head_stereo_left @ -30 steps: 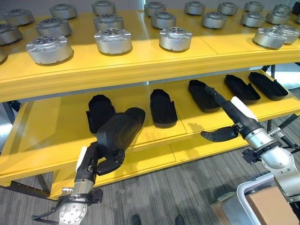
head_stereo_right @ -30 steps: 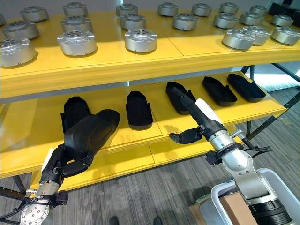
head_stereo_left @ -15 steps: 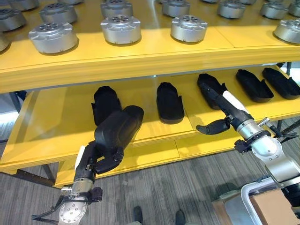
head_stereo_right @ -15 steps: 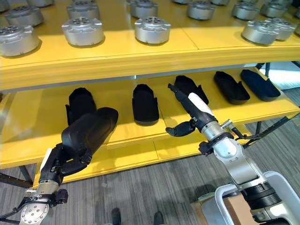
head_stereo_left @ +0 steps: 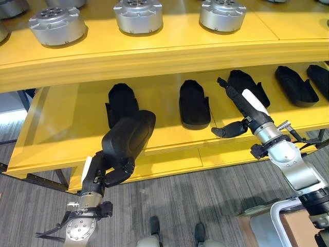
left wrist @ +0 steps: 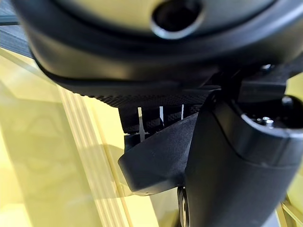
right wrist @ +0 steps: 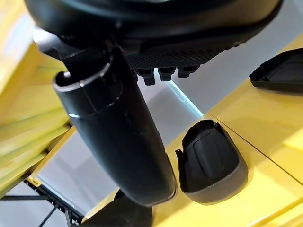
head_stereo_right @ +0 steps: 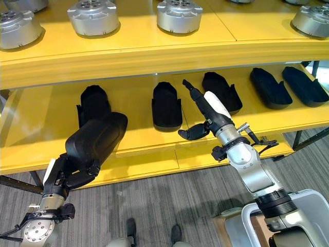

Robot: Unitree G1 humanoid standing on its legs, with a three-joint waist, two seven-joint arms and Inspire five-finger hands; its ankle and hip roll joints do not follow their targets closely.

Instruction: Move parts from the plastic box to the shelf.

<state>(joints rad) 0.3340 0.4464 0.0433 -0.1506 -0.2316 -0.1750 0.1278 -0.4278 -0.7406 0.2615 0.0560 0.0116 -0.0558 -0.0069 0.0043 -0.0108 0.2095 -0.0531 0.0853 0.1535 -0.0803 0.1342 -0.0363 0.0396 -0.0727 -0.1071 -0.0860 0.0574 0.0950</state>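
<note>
We find the left hand (head_stereo_left: pixel 114 174) raised from the lower left, its fingers curled under a large black shell part (head_stereo_left: pixel 128 136) and gripping its lower end. The part hangs in front of the lower shelf's front edge (head_stereo_left: pixel 169 154), not resting on it. Its long axis runs from the hand up and away to the right, with the rounded nose over the shelf lip. Just behind that nose a matching black part (head_stereo_left: pixel 121 103) lies on the lower shelf (head_stereo_left: pixel 61 123), long axis running front to back. To the left of it the shelf board is bare; between it and the next black part (head_stereo_left: pixel 194 103) a narrower gap stays open.

Further right, the right hand (head_stereo_left: pixel 238 110) reaches over the shelf edge, fingers straight, thumb spread aside, grasping nothing. Its fingertips are near a third black part (head_stereo_left: pixel 252 85). Above, the upper shelf (head_stereo_left: pixel 169 51) carries silver round housings (head_stereo_left: pixel 138 14).
</note>
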